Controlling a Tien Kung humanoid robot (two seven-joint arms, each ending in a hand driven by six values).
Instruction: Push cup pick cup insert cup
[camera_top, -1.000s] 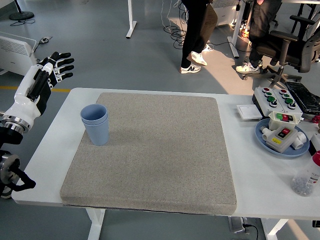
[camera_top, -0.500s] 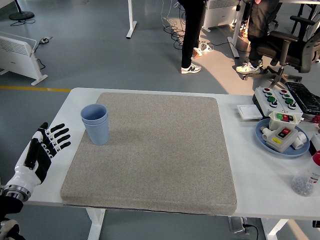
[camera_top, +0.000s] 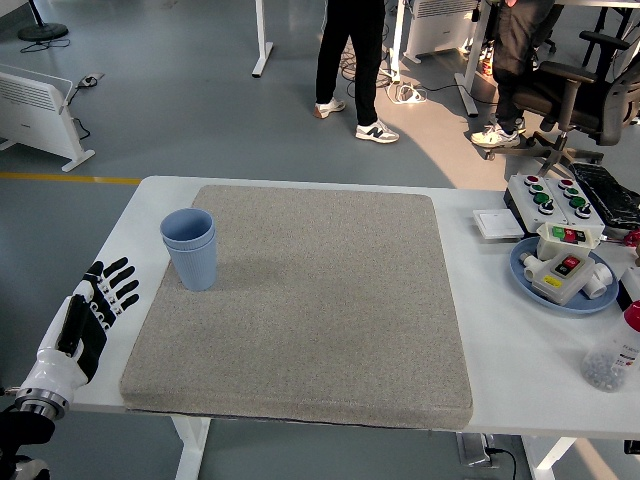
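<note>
My left hand (camera_top: 95, 305) rests with fingers spread and holding nothing over the table's (camera_top: 480, 300) left edge, beside the grey mat (camera_top: 310, 300). The blue cups (camera_top: 190, 247), one nested inside the other, stand upright on the mat's far left part.

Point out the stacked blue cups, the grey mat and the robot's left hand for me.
stacked blue cups (camera_top: 191, 255), head view, on the outer cup's side wall.
grey mat (camera_top: 320, 300), head view, on its bare middle.
left hand (camera_top: 92, 305), head view, on the back of the hand.
</note>
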